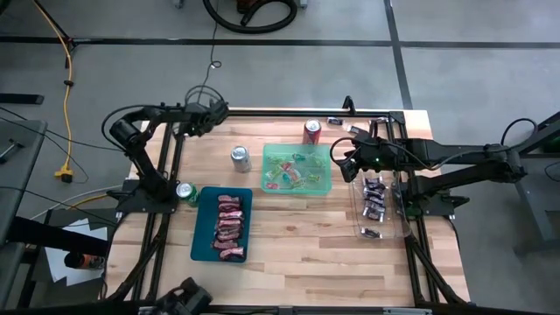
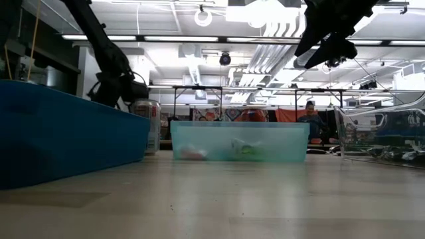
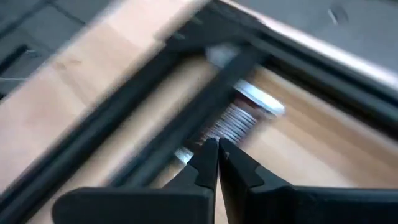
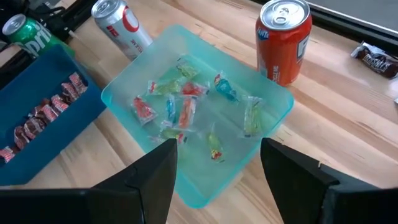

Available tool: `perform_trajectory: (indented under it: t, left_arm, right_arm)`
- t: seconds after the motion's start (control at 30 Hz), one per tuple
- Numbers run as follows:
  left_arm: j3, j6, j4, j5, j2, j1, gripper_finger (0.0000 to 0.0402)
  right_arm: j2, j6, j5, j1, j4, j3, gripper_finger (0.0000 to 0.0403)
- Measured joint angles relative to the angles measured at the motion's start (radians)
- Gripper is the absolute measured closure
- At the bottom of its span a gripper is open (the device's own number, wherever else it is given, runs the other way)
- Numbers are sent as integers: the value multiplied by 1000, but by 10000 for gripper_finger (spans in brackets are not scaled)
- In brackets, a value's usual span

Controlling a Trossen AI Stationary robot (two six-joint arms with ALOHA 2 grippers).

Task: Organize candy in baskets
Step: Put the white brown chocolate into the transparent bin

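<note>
Three baskets lie on the wooden table. The dark teal basket (image 1: 199,229) holds red and pink candy (image 1: 229,226). The light green basket (image 1: 297,188) (image 4: 124,93) holds bright candy (image 4: 186,109). The clear basket (image 1: 359,229) holds dark candy (image 1: 374,194). My right gripper (image 1: 343,163) (image 4: 217,168) hangs open above the green basket's right side, nothing between its fingers. My left gripper (image 1: 212,112) (image 3: 217,148) is shut at the table's far left corner, over the black frame rail (image 3: 186,118), with nothing seen between its fingers.
A red can (image 1: 312,131) (image 4: 284,38), a silver can (image 1: 241,158) (image 4: 118,25) and a green can (image 1: 185,192) stand around the baskets. Loose dark candies (image 1: 335,121) (image 4: 379,60) lie near the far edge. A person (image 2: 310,110) sits far behind the table.
</note>
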Motion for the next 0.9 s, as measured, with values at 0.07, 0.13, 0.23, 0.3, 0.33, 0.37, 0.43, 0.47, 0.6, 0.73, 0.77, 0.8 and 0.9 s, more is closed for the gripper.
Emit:
perform_trajectory:
  t: [0.07,0.13,0.23,0.3,0.33,0.37,0.43,0.47,0.6,0.73,0.77,0.8,0.9]
  left_arm:
    - [-18,-120,-22,-68,0,-17,401]
    - [-18,-192,-14,-103,3,-23,401]
    - [-13,-231,-18,-122,38,-47,401]
    - [-13,-250,-3,-99,76,-69,401]
    - [-12,-282,-1,-99,99,-88,401]
    - [-4,-333,-30,-105,115,-107,401]
    - [6,-420,-88,-109,121,-120,401]
    - [7,-444,-87,-96,120,-108,401]
    - [9,-387,-65,37,92,-72,401]
    - [14,-107,127,254,24,-91,401]
    - [38,-55,167,271,2,-104,401]
    - [65,7,182,278,-27,-108,401]
    - [194,358,160,382,-50,-17,401]
  right_arm:
    - [0,0,-17,0,0,0,176]
    - [0,0,-30,0,0,0,176]
    - [0,0,-55,-1,0,0,176]
    - [0,0,-73,-4,0,0,176]
    - [0,0,-76,-5,0,0,176]
    - [0,0,-76,-5,0,0,176]
    - [-1,0,-77,-4,-1,0,176]
    - [-1,0,-79,-4,-3,0,176]
    - [-2,-1,-114,-4,-8,0,176]
    - [-2,-46,-118,-4,2,0,176]
    - [-2,-57,-115,-4,10,0,176]
    - [-2,-73,-111,-4,18,0,176]
    - [-2,-119,-109,-4,37,0,176]
